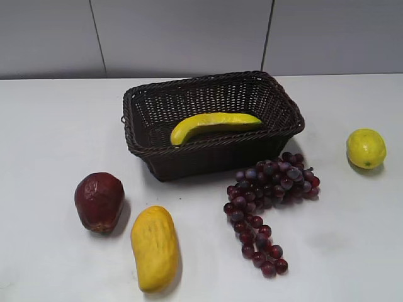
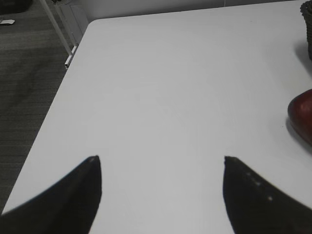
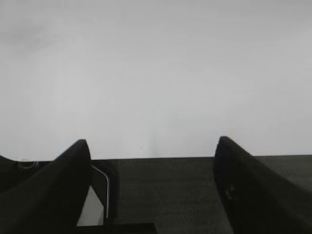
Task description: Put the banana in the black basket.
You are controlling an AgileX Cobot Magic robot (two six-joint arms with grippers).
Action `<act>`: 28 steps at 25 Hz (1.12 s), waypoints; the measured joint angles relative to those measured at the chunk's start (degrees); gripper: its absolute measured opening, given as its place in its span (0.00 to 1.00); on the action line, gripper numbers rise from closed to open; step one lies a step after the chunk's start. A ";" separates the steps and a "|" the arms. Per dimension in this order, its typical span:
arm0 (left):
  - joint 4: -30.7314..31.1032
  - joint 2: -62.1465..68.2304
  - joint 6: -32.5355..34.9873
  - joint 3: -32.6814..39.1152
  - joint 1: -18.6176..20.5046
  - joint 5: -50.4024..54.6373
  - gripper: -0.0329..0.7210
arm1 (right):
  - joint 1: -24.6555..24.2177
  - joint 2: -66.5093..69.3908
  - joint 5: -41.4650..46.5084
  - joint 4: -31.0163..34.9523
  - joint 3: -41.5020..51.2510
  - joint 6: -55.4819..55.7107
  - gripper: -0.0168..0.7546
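The banana (image 1: 213, 124) is long, curved and bright yellow. It lies inside the black basket (image 1: 141, 113), a dark woven wicker basket at the back middle of the white table. Neither arm shows in the exterior view. My left gripper (image 2: 162, 161) is open and empty over bare table near the table's left edge. A corner of the basket (image 2: 308, 19) shows at the right edge of the left wrist view. My right gripper (image 3: 153, 142) is open and empty over the table's edge, with dark floor below it.
A dark red fruit (image 1: 99, 201) and a stubby yellow-orange fruit (image 1: 155, 248) lie at the front left. Purple grapes (image 1: 271, 195) lie in front of the basket's right side. A lemon (image 1: 366, 148) sits at the right. The red fruit (image 2: 301, 113) also shows in the left wrist view.
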 joint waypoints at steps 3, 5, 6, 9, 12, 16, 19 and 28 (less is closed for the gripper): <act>0.00 0.00 0.00 0.00 0.00 0.00 0.81 | 0.00 -4.36 0.05 0.00 0.00 0.00 0.79; 0.00 0.00 0.00 0.00 0.00 0.00 0.81 | 0.00 -6.79 0.05 0.00 0.00 0.00 0.79; 0.00 0.00 0.00 0.00 0.00 0.00 0.81 | 0.00 -8.06 0.05 0.00 0.00 0.00 0.79; 0.00 0.00 0.00 0.00 0.00 0.00 0.81 | 0.00 -11.52 0.05 0.00 0.00 0.00 0.79; 0.00 0.00 0.00 0.00 0.00 0.00 0.81 | 0.00 -14.95 0.05 0.00 0.00 0.00 0.79; 0.00 0.00 0.00 0.00 0.00 0.00 0.81 | 0.00 -19.82 0.05 0.00 0.00 -0.05 0.79; 0.00 0.00 0.00 0.00 0.00 0.00 0.81 | 0.00 -23.69 0.10 0.00 0.00 -0.05 0.79; 0.06 0.00 0.00 0.00 0.00 -0.01 0.81 | 0.05 -31.13 0.12 -0.46 0.40 0.06 0.79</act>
